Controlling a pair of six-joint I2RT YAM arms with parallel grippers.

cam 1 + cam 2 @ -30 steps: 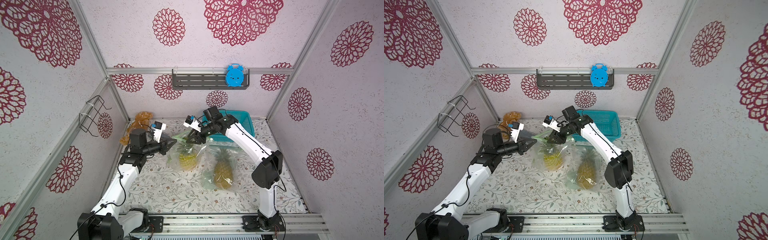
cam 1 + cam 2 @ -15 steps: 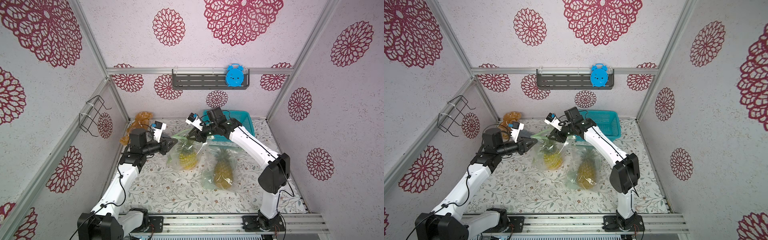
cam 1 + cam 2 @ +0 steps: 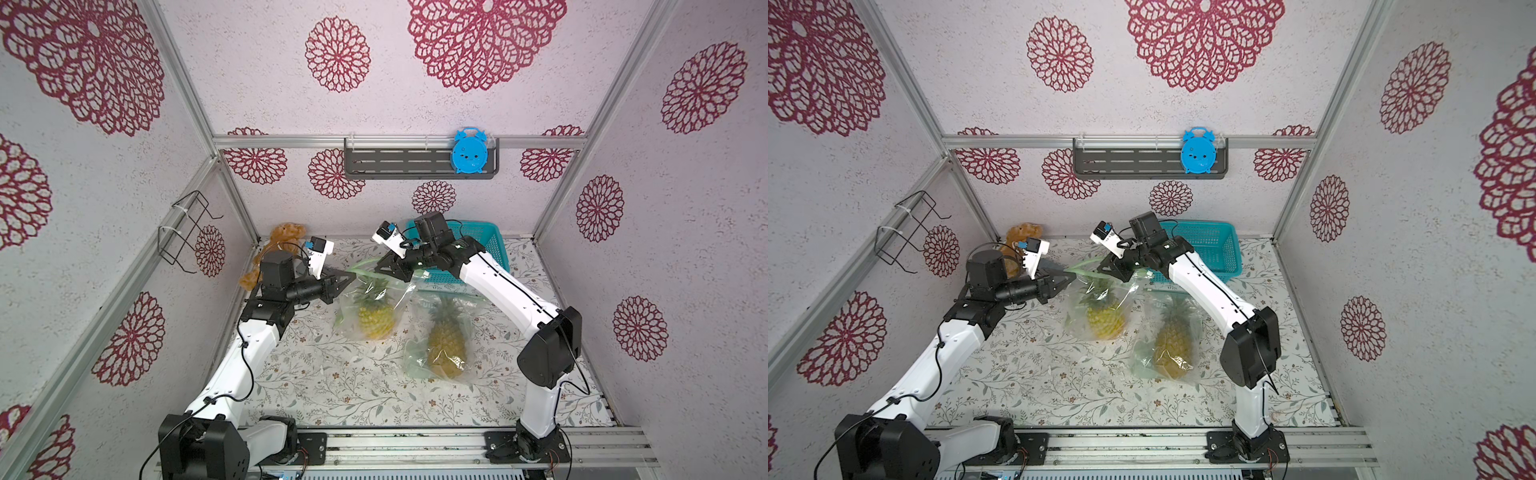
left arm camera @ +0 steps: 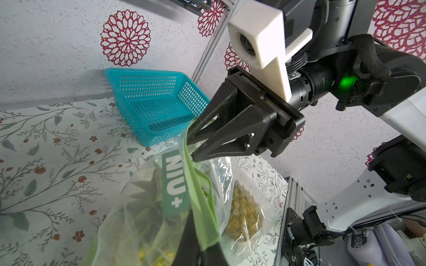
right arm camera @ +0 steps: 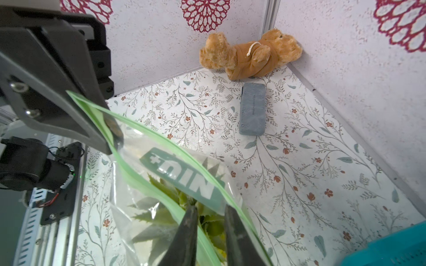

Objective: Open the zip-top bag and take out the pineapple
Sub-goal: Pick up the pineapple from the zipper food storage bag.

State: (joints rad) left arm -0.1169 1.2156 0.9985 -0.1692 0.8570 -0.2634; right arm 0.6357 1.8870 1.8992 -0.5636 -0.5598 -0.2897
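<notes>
The bag [image 3: 374, 305] is standing mid-table, held up by its top, with the pineapple [image 3: 376, 324] inside. Its green zip edge [image 4: 200, 207] is running sideways between both arms. The left gripper [image 3: 351, 278] is pinching one end tight. The right gripper [image 3: 378, 266] is hovering at the other end, jaws a little apart. A basket [image 3: 490, 249] is sitting close behind, but bare table is lying in front.

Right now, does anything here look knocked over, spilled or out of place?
Nothing looks spilled or torn. The teddy bear lies toppled on its side in the far corner, a grey block flat beside it. The zip-top bag is crumpled where the left gripper pinches its green strip. A second bagged pineapple lies flat on the table.
</notes>
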